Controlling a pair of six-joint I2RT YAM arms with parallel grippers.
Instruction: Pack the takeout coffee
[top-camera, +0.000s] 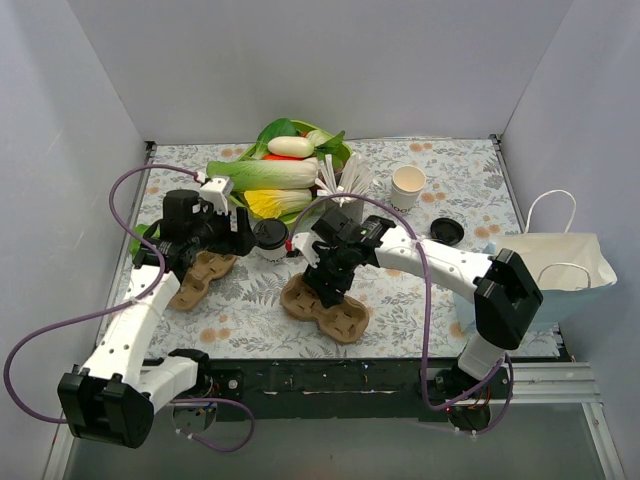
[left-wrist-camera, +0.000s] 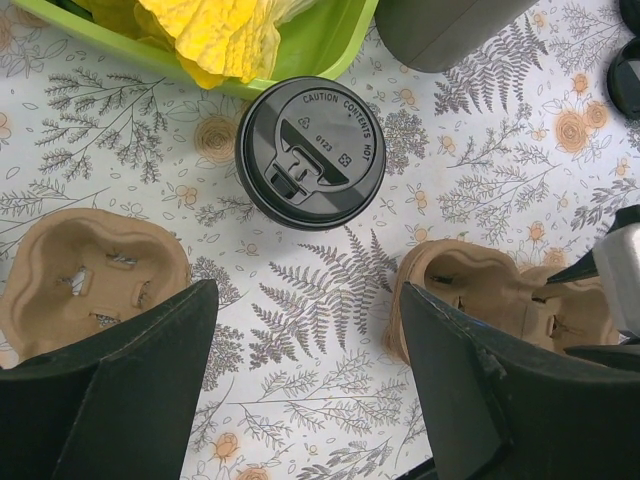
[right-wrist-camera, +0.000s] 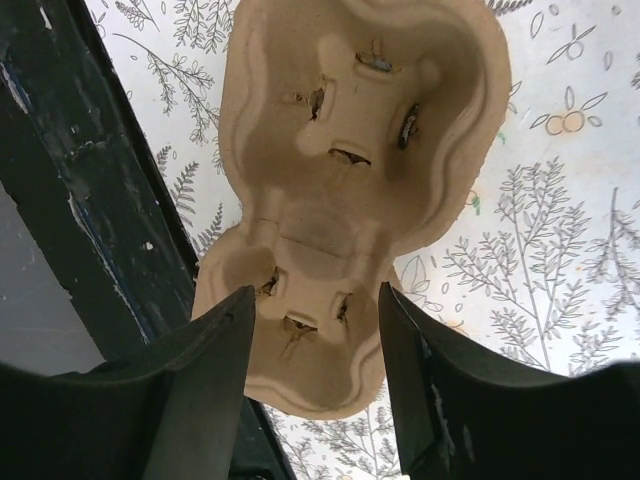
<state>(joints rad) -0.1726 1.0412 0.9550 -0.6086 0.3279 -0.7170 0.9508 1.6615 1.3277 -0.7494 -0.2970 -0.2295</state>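
The takeout coffee (top-camera: 270, 238), a cream paper cup closed with a black lid (left-wrist-camera: 311, 152), stands on the flowered table in front of the green tray. My left gripper (top-camera: 243, 238) hovers just left of it, open, with only bare table between the fingers (left-wrist-camera: 310, 345). A second cream cup (top-camera: 408, 185) stands without a lid at the back right, and a loose black lid (top-camera: 447, 231) lies near it. My right gripper (right-wrist-camera: 315, 330) is open above a brown pulp cup carrier (right-wrist-camera: 350, 200), its fingers on either side of one pocket.
Another brown carrier (top-camera: 200, 278) lies under the left arm. A green tray of vegetables (top-camera: 338, 150) and a grey metal cup of straws (top-camera: 350, 195) stand at the back. A white paper bag (top-camera: 560, 270) sits at the right edge. The carrier (top-camera: 325, 310) lies near the table's front edge.
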